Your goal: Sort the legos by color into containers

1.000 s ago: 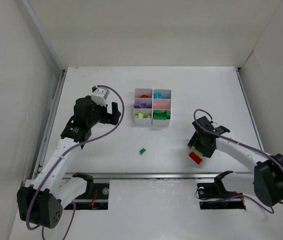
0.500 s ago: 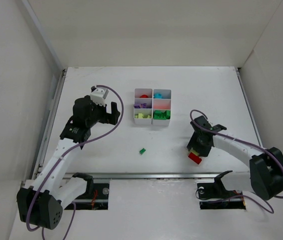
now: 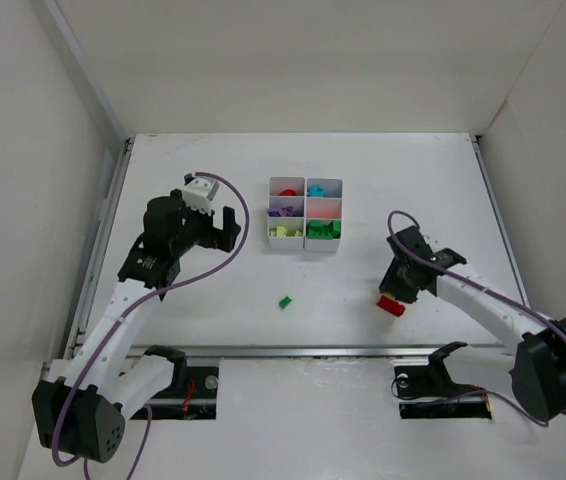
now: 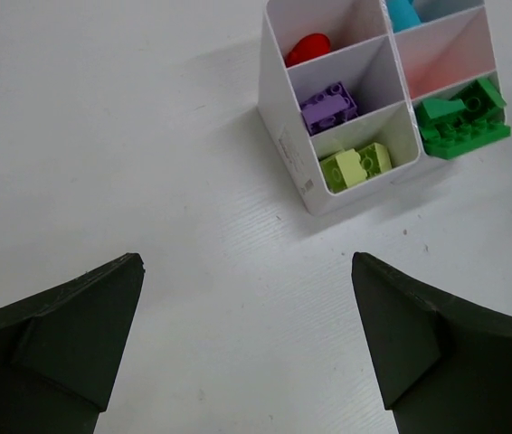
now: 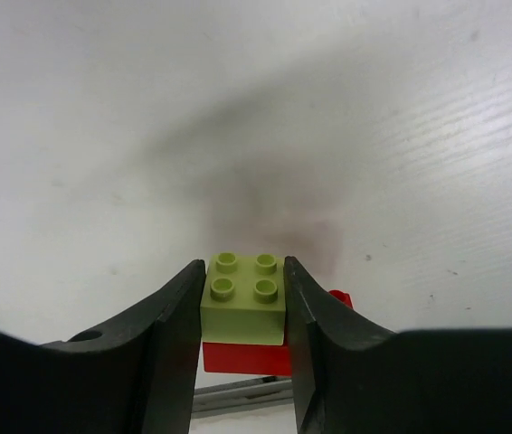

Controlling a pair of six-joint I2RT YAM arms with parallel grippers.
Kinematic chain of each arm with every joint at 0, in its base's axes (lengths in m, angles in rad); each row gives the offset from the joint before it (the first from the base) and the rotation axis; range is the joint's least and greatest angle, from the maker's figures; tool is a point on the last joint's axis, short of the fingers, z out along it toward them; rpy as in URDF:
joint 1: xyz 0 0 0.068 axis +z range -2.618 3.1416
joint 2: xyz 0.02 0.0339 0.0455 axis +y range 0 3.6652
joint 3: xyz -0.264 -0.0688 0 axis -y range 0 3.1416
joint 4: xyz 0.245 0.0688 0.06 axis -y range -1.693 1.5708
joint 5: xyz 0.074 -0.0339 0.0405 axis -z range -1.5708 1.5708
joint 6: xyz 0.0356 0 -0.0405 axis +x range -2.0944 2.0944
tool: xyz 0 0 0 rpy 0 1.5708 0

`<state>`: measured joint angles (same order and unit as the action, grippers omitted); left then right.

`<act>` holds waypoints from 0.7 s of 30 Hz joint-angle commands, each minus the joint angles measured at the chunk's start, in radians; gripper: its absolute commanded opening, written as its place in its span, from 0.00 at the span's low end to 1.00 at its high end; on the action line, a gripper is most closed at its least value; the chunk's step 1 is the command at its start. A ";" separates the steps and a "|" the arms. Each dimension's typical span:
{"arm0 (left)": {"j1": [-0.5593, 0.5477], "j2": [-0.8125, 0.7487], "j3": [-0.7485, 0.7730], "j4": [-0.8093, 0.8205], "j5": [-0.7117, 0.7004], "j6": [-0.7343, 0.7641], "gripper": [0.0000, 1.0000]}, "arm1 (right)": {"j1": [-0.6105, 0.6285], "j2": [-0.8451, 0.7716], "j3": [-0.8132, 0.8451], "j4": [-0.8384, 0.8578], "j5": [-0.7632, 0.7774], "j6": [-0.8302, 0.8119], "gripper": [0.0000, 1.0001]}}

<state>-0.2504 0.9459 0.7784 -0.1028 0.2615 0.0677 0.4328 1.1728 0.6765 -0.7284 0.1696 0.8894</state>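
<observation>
the white tray of six compartments sat on the table, and it held most of the legos. in the left wrist view, its left column held a red piece at the far end, purple pieces in the middle and yellow-green pieces at the near end. its right column held cyan far and green pieces near, the green ones heaped above the rim.

one small green brick lay loose on the table, nearer the arms than the tray and well apart from it. right of the tray and also nearer, a yellow-green brick sat studs-up on top of a red brick. the right gripper was closed on the yellow-green brick, one finger pressed against each side. whether the red brick touched the table could not be told.

the left gripper hung just left of the tray, spread wide and holding nothing.

the table was matte white with a fine straight grain, and a soft shadow lay beyond the held bricks. plain white walls enclosed it on three sides around the tray, and a metal rail ran along the near edge.
</observation>
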 commanded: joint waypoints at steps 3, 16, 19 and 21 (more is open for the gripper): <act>0.003 0.000 0.082 -0.087 0.342 0.190 0.99 | 0.041 -0.128 0.254 0.000 0.137 -0.014 0.00; -0.092 0.133 0.272 0.095 0.746 0.196 0.99 | 0.293 0.135 0.655 0.558 0.212 -0.032 0.00; -0.141 0.133 0.262 0.241 0.665 0.133 0.99 | 0.317 0.200 0.743 0.569 0.222 -0.041 0.00; -0.161 0.172 0.278 0.304 0.582 0.046 0.99 | 0.326 0.223 0.776 0.580 0.222 -0.075 0.00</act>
<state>-0.3832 1.0908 1.0107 0.0143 0.8921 0.2405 0.7475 1.3949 1.3628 -0.2531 0.3634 0.8520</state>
